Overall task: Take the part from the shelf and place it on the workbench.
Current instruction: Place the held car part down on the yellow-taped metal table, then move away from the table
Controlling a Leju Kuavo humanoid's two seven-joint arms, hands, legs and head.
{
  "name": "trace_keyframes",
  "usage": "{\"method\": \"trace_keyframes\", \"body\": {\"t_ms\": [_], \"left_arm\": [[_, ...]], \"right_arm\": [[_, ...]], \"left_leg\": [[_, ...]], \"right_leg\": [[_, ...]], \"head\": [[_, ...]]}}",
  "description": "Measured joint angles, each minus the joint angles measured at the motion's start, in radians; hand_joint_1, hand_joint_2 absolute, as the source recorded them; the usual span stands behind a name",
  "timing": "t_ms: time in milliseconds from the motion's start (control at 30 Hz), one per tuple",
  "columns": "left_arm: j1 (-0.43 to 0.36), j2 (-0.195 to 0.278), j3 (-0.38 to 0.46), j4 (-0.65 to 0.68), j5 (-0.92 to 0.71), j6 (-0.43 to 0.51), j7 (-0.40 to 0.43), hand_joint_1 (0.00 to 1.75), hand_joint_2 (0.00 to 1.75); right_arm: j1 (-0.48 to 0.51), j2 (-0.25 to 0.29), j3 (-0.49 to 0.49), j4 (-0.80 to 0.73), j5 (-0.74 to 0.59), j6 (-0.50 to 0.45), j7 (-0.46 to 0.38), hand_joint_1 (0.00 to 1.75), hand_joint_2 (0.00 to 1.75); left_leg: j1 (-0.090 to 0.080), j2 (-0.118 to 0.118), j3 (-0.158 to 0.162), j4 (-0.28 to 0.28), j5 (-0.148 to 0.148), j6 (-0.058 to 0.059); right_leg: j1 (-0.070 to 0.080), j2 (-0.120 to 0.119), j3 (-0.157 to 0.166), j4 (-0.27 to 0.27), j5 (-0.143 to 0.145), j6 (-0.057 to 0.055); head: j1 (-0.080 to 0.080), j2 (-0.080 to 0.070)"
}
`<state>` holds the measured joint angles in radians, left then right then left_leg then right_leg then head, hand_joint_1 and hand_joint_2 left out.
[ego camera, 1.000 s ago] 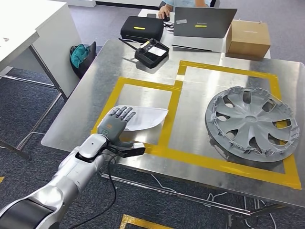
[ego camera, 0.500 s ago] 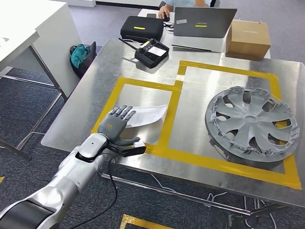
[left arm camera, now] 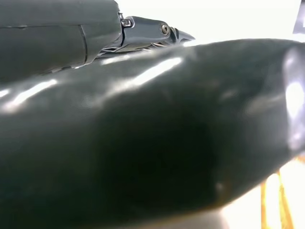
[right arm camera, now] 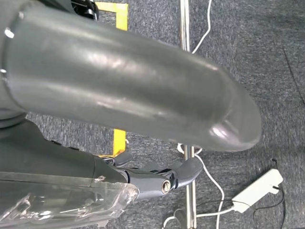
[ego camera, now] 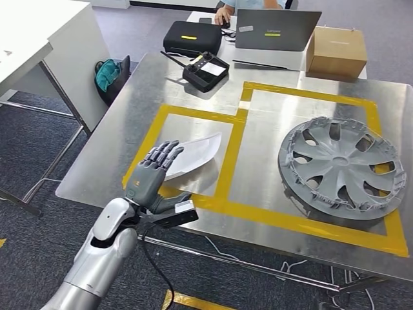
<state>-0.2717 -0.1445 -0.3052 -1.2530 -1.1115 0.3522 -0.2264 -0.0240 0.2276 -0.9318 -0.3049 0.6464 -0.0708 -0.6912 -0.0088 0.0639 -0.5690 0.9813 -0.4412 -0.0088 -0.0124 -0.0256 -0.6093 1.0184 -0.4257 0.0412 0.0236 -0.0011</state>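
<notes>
L hand (ego camera: 155, 169) is seen palm-down over near edge of workbench (ego camera: 126, 116), fingers stretched flat, thumb stuck out sideways. Fingertips lie on near end of part (ego camera: 197, 152); whether it is gripped or only touched cannot be told. R hand (right arm camera: 144, 95) hangs over grey carpet w/ a white power strip (right arm camera: 257, 191) below; its state cannot be told.

Bench is brushed metal, marked off w/ yellow tape (ego camera: 229, 168); L hand sits at near corner of one taped box. Well off to its right a grey wheel cover (ego camera: 341, 166) lies flat. Beyond the fingers: black controller (ego camera: 205, 68), black case (ego camera: 191, 37), laptop (ego camera: 275, 29), cardboard box (ego camera: 336, 51).

Part: thin, white, leaf-shaped sheet, pointed far end tipped up off the metal, inside the taped box just ahead of fingers.
</notes>
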Motion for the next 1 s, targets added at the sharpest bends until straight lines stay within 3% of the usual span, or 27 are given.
{"method": "trace_keyframes", "body": {"t_ms": [167,233,267,367,433,467,567,633,733,800,900,933,967,1000], "left_arm": [[0.070,0.014,0.002,-0.124,0.126,-0.001,-0.068,0.00,0.00],[0.103,0.018,0.007,-0.175,0.183,-0.004,-0.096,0.00,0.00],[0.117,0.020,0.010,-0.195,0.207,-0.006,-0.109,0.00,0.00],[0.173,0.025,0.029,-0.240,0.283,-0.013,-0.154,0.00,0.00],[0.207,0.027,0.044,-0.257,0.335,-0.018,-0.181,0.00,0.00],[0.219,0.027,0.052,-0.264,0.363,-0.022,-0.192,0.00,0.00],[0.250,0.027,0.086,-0.280,0.480,-0.049,-0.231,0.00,0.00],[0.272,0.025,0.116,-0.288,0.570,-0.063,-0.262,0.00,0.00],[0.304,0.019,0.161,-0.291,0.645,-0.071,-0.297,0.00,0.00],[0.318,0.018,0.182,-0.292,0.655,-0.071,-0.305,0.00,0.00],[0.330,0.016,0.201,-0.294,0.659,-0.071,-0.307,0.00,0.00],[0.333,0.015,0.204,-0.294,0.660,-0.071,-0.307,0.00,0.00],[0.334,0.014,0.206,-0.294,0.660,-0.071,-0.307,0.00,0.00],[0.335,0.013,0.209,-0.294,0.660,-0.071,-0.307,0.00,0.00]], "right_arm": [[0.007,0.008,0.000,-0.010,-0.033,-0.012,0.000,0.00,0.00],[0.012,0.010,0.000,-0.017,-0.044,-0.019,0.000,0.00,0.00],[0.015,0.010,0.000,-0.019,-0.047,-0.022,0.000,0.00,0.00],[0.023,0.010,-0.002,-0.023,-0.053,-0.028,0.000,0.00,0.00],[0.027,0.010,-0.005,-0.025,-0.055,-0.032,0.000,0.00,0.00],[0.028,0.010,-0.008,-0.026,-0.055,-0.033,0.000,0.00,0.00],[0.027,0.013,-0.019,-0.032,-0.051,-0.039,0.000,0.00,0.00],[0.024,0.018,-0.027,-0.034,-0.046,-0.042,0.000,0.00,0.00],[0.026,0.021,-0.041,-0.036,-0.039,-0.043,0.000,0.00,0.00],[0.026,0.021,-0.047,-0.037,-0.037,-0.043,0.000,0.00,0.00],[0.022,0.021,-0.052,-0.039,-0.037,-0.043,0.000,0.00,0.00],[0.022,0.021,-0.053,-0.039,-0.037,-0.043,0.000,0.00,0.00],[0.022,0.021,-0.054,-0.040,-0.037,-0.043,0.000,0.00,0.00],[0.022,0.021,-0.054,-0.041,-0.037,-0.043,0.000,0.00,0.00]], "left_leg": [[-0.002,0.000,0.001,-0.005,0.006,0.018],[0.006,0.001,0.008,-0.023,0.022,0.023],[0.011,0.001,0.011,-0.030,0.028,0.024],[0.015,0.000,0.008,-0.031,0.032,0.025],[0.018,0.000,0.007,-0.030,0.033,0.023],[0.020,0.000,0.007,-0.028,0.034,0.020],[0.030,-0.001,0.000,-0.011,0.029,-0.001],[0.028,-0.002,-0.009,0.004,0.029,-0.016],[0.030,-0.005,-0.017,0.008,0.033,-0.029],[0.032,-0.024,-0.041,0.059,-0.019,-0.035],[0.029,-0.053,-0.111,0.253,-0.148,-0.033],[0.027,-0.056,-0.117,0.291,-0.168,-0.029],[0.025,-0.057,-0.106,0.294,-0.170,-0.023],[0.021,-0.058,-0.071,0.255,-0.156,-0.015]], "right_leg": [[-0.003,-0.002,0.003,-0.006,0.006,0.013],[-0.001,0.005,-0.006,0.010,-0.013,0.021],[0.000,0.011,-0.019,0.042,-0.037,0.024],[-0.005,0.021,-0.090,0.226,-0.129,0.037],[-0.009,0.021,-0.103,0.271,-0.137,0.045],[-0.011,0.021,-0.087,0.243,-0.119,0.048],[-0.019,0.018,0.014,0.060,-0.049,0.062],[-0.019,0.024,0.043,0.006,-0.038,0.049],[-0.015,0.033,0.026,0.018,-0.029,0.014],[-0.015,0.036,0.010,0.018,-0.017,-0.006],[-0.010,0.039,-0.026,0.018,0.007,-0.022],[-0.007,0.040,-0.038,0.018,0.016,-0.023],[-0.005,0.041,-0.051,0.019,0.026,-0.023],[-0.002,0.044,-0.063,0.019,0.037,-0.023]], "head": [[-0.001,0.000],[0.001,0.000],[0.003,0.000],[0.006,0.000],[0.006,0.000],[0.006,0.000],[0.008,0.000],[0.007,0.000],[0.003,0.000],[0.000,0.000],[-0.005,0.000],[-0.005,0.000],[-0.005,0.000],[-0.005,0.000]]}}
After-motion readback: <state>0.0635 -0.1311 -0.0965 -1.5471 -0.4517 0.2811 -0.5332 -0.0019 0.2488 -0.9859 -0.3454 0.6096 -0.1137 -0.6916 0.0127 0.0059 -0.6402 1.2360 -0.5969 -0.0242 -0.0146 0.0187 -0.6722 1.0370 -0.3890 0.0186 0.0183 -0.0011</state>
